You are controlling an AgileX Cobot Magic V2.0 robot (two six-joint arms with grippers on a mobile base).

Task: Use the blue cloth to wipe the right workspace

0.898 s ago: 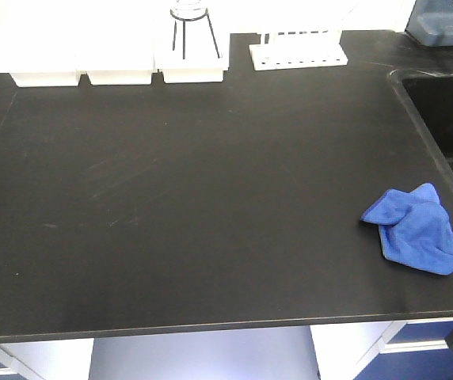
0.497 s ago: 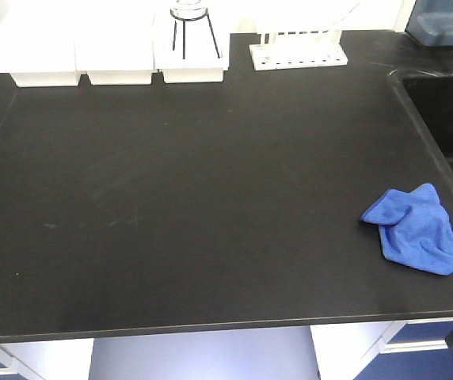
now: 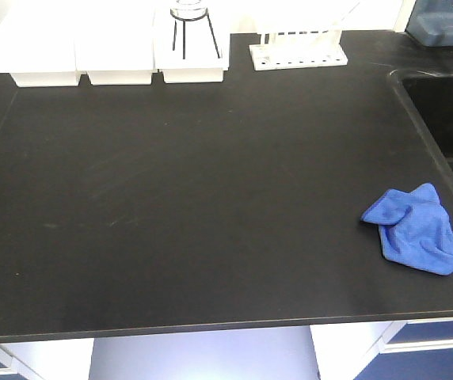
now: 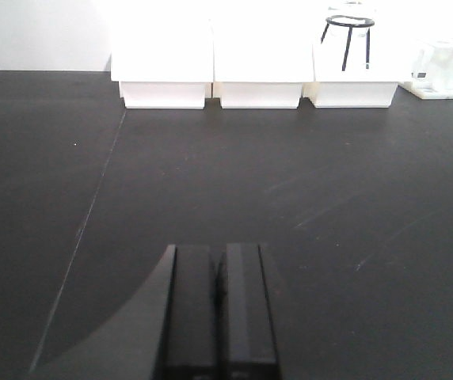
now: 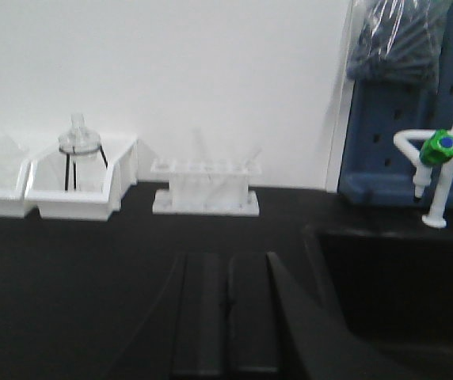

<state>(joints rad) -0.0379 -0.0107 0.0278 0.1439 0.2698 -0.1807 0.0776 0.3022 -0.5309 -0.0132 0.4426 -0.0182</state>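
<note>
A crumpled blue cloth (image 3: 415, 229) lies on the black bench top (image 3: 211, 190) near its right front corner, beside the sink rim. Neither arm shows in the front view. In the left wrist view my left gripper (image 4: 219, 253) is shut and empty, above the bare left part of the bench. In the right wrist view my right gripper (image 5: 226, 260) is shut and empty, facing the back wall with the sink to its right. The cloth is out of both wrist views.
White bins (image 3: 112, 47) stand along the back edge, one holding a flask on a black stand (image 3: 191, 24). A white test tube rack (image 3: 298, 49) stands right of them. A black sink (image 3: 448, 111) is at the right, with a tap (image 5: 440, 158).
A dark part of the right arm at the lower right corner of the front view has dropped out of sight. The cloth has not moved.
</note>
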